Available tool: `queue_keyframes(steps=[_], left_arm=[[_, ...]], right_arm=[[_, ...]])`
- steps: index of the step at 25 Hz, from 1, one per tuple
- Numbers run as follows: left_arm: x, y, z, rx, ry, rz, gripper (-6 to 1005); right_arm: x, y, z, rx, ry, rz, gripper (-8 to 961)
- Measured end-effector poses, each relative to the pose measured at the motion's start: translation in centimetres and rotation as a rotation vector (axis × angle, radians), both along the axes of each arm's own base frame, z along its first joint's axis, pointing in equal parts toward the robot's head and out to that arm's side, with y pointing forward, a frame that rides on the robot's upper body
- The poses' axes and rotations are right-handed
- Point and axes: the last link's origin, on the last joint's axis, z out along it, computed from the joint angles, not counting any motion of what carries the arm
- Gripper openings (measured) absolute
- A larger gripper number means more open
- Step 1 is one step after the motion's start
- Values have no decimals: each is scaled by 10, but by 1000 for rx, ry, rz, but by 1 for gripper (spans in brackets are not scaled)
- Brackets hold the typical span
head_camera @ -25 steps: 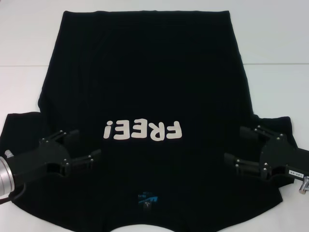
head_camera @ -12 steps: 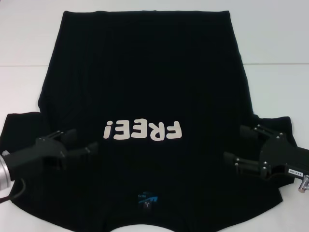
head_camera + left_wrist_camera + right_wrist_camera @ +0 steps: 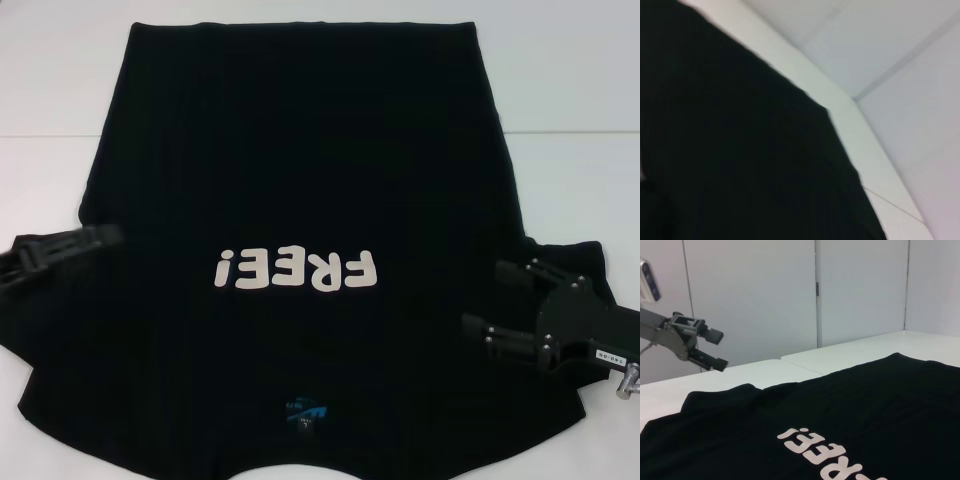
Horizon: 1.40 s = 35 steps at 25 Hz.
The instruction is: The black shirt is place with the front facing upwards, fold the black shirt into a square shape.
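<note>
The black shirt (image 3: pixel 300 150) lies spread flat on the white table, front up. Its white "FREE!" lettering (image 3: pixel 297 270) and blue neck label (image 3: pixel 303 412) are on the near side, the hem at the far side. My left gripper (image 3: pixel 105 238) hovers at the shirt's left edge by the left sleeve, seen edge-on. In the right wrist view the left gripper (image 3: pixel 719 348) is raised above the table, open and holding nothing. My right gripper (image 3: pixel 490 298) stands open over the right sleeve area. The left wrist view shows only the shirt (image 3: pixel 730 150), the table and the grey wall panels.
The white table (image 3: pixel 570 90) extends past the shirt on both sides, with a seam line (image 3: pixel 580 133) across it. Grey wall panels (image 3: pixel 790 300) stand behind the table's far edge.
My left gripper has swung away from the chest area, out to the left and up toward the left sleeve, turning edge-on. The right gripper and the shirt have stayed put.
</note>
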Motion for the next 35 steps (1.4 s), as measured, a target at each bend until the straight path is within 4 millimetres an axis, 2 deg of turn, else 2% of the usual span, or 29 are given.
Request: queue_keyframes(steps=[5, 12, 25, 35], left_arm=[[-21, -6, 27, -53, -43, 250, 934], [-43, -18, 57, -30, -37, 401, 922], [-63, -23, 48, -29, 12, 506, 897], [-73, -21, 31, -27, 13, 536, 877]], right_arm=[[0, 0, 0, -3, 7, -12, 907], [1, 0, 0, -9, 8, -20, 905], [1, 1, 1, -5, 9, -20, 902], [1, 1, 1, -6, 7, -18, 900]])
